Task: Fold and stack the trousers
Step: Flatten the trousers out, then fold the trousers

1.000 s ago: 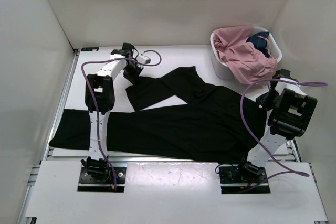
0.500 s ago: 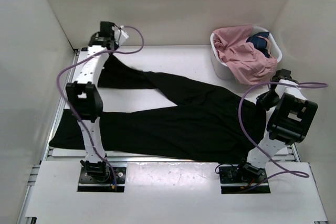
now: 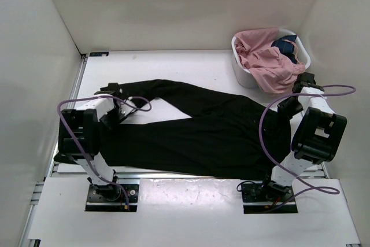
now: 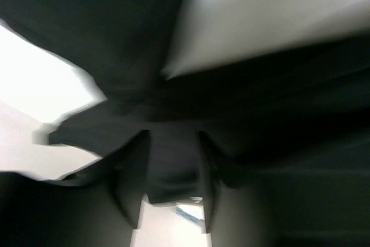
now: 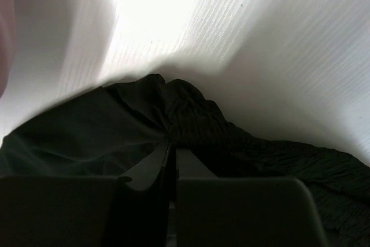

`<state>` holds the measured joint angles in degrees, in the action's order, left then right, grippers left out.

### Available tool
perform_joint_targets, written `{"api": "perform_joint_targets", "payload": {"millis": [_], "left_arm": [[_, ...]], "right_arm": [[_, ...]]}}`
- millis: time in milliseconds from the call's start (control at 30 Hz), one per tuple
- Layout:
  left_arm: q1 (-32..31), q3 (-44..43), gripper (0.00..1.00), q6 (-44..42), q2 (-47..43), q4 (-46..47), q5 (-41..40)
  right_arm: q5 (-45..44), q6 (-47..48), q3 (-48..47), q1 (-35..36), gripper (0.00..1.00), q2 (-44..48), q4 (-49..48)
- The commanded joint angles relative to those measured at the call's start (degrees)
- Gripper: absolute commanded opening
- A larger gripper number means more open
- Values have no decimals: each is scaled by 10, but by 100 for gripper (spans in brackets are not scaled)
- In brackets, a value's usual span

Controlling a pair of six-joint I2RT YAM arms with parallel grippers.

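Observation:
Black trousers (image 3: 214, 131) lie spread across the table, waist to the right and legs to the left. My left gripper (image 3: 118, 108) is low at the left, opening at the end of the far leg, which runs back to the right. In the left wrist view black cloth (image 4: 173, 166) fills the gap between my fingers (image 4: 132, 177). My right gripper (image 3: 286, 108) is at the waist end. In the right wrist view it (image 5: 171, 154) is shut on the gathered waistband (image 5: 196, 120).
A white basket (image 3: 241, 73) holding pink and dark blue clothes (image 3: 269, 59) stands at the back right, close behind my right arm. White walls enclose the table on the left, back and right. Purple cables loop off both arms.
My left gripper has swung from the back left corner down towards the near left, dragging the far leg's end with it. The right gripper has barely moved.

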<state>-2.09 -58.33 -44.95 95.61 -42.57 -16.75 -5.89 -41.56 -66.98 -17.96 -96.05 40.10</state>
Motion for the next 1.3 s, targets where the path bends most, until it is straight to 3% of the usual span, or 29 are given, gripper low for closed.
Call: {"api": "perform_joint_targets", "payload": {"millis": [0,67,167,267,633,733,833,900,933,967,1000,1133,1267], "left_arm": [[33,-18,52,24,-22,-14,6],[53,-85,65,30,-22,-33,36],[79,-230,72,57,3,-85,106],[87,-333,78,63,33,-105,127],[92,-490,82,37,311,-139,111],[103,-543,91,50,367,-139,105],[109,-564,93,44,411,-139,92],[109,-536,86,34,417,-139,92],[109,-520,74,26,417,-139,92],[104,-504,56,26,411,-139,92],[103,-493,14,20,411,-139,92],[118,-511,14,54,387,-111,13],[139,-621,14,67,317,-66,-5]], "right_arm": [[1,7,9,6,0,25,-1],[1,7,9,6,0,31,-1],[-6,13,14,6,0,31,-1],[-11,18,25,6,0,36,-1],[-23,18,12,6,0,18,-1],[-29,24,12,6,0,13,-1],[-29,24,12,6,0,1,-1],[-29,24,12,6,0,-5,-1],[-29,24,4,6,0,-10,-1],[-29,29,-9,6,0,-10,4],[-29,29,-17,6,0,-10,4],[-29,53,-65,6,0,-10,16],[-29,78,-108,6,0,14,38]]}}
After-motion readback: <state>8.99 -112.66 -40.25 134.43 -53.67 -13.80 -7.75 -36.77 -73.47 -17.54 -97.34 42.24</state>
